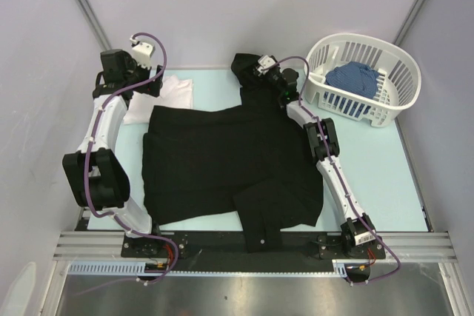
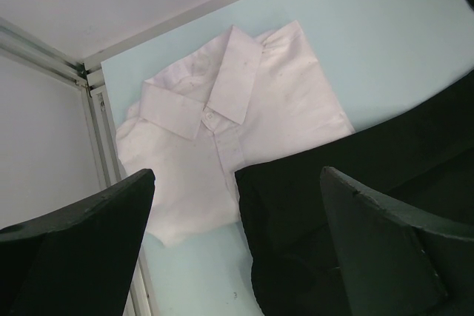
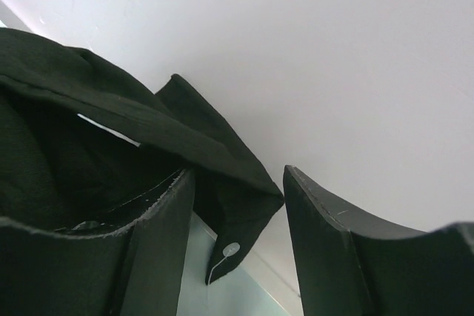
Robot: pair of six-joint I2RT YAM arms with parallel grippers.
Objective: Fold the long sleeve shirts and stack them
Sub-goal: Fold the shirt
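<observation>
The white shirt (image 2: 244, 101) at the tabletop (image 1: 378, 175)'s far left corner shows only in part. The black shirt (image 1: 222, 160) lies over its side toward the tabletop's middle, and from overhead the left arm covers more of it. The left gripper (image 2: 238, 175) is cut off by the bottom of its own camera's view, so only the finger ends show. The black shirt's far end is bunched around the right gripper (image 3: 237, 183). Cloth crowds between the fingers, and I can't make out whether they pinch it. The blue cloth (image 1: 352, 78) in the basket (image 1: 406, 72) sits half behind the slats; what garment it is, I can't say.
</observation>
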